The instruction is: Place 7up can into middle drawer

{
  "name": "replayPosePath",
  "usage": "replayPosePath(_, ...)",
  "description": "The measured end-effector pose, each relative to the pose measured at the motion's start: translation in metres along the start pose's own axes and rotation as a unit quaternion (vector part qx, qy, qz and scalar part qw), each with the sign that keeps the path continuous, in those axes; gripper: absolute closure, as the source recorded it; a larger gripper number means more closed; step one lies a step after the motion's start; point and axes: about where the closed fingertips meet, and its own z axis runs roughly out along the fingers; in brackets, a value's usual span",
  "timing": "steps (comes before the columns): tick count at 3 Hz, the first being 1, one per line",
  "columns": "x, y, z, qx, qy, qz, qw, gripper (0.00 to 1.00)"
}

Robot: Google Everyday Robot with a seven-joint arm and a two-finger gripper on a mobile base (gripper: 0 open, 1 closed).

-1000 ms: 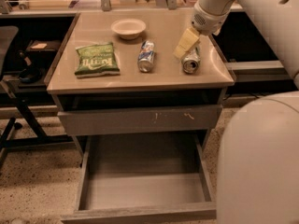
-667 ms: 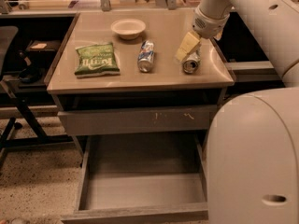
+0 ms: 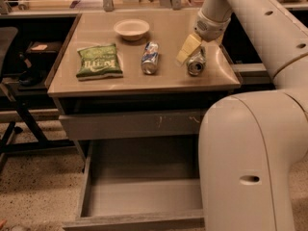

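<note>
The 7up can [image 3: 196, 64] lies on its side at the right of the countertop [image 3: 144, 78], silver end facing me. My gripper [image 3: 197, 53] reaches down from the upper right and hangs just over the can's far end. It is open, with one pale yellow finger [image 3: 187, 49] at the can's left side. The can rests on the counter, not lifted. The middle drawer [image 3: 144, 196] is pulled out below the counter, with its flat grey floor bare. My arm's big shell [image 3: 250, 162] hides the drawer's right side.
A blue, white and silver can [image 3: 150, 57] lies left of the 7up can. A green chip bag [image 3: 98, 60] and a white bowl [image 3: 131, 29] are also on the counter. The scratched upper drawer front [image 3: 130, 124] is closed. A black chair [image 3: 12, 81] stands left.
The gripper has come down a little and to the left, closer to the 7up can. My arm's shell has swung further across the right side of the view. The cans have not moved.
</note>
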Motion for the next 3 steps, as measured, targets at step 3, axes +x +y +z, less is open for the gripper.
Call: replayPosePath(3,-0.008,0.019,0.038,-0.040,0.022,-0.017,0.9988,0.00)
